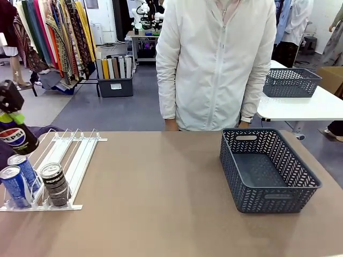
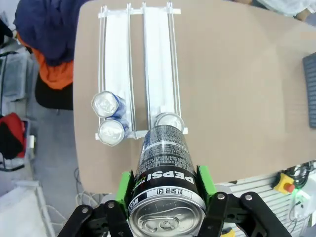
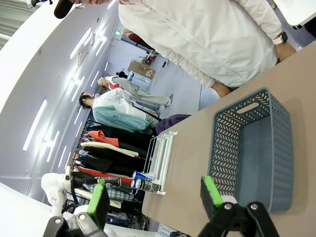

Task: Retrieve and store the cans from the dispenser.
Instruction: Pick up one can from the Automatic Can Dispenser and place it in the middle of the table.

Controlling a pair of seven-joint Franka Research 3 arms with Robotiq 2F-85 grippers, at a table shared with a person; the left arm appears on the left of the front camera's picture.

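Observation:
My left gripper [image 1: 12, 113] hangs at the far left, above the table, shut on a black Pepsi can [image 1: 16, 140]. In the left wrist view that Pepsi can [image 2: 165, 170] sits between the green pads [image 2: 203, 181] of the left gripper [image 2: 165, 191], high over the white dispenser [image 2: 138, 64]. The dispenser [image 1: 59, 160] holds two blue cans [image 1: 15, 184] in one lane and a dark grey-patterned can [image 1: 54, 184] at the front stop. My right gripper [image 3: 154, 197] is open with nothing between its fingers, well away from the dispenser [image 3: 160, 158].
A dark grey lattice basket [image 1: 273, 201] stands empty on the right of the brown table [image 1: 161, 209]. A person in a white jacket [image 1: 214, 64] stands at the far edge. Behind, another basket [image 1: 289, 83] sits on a white table.

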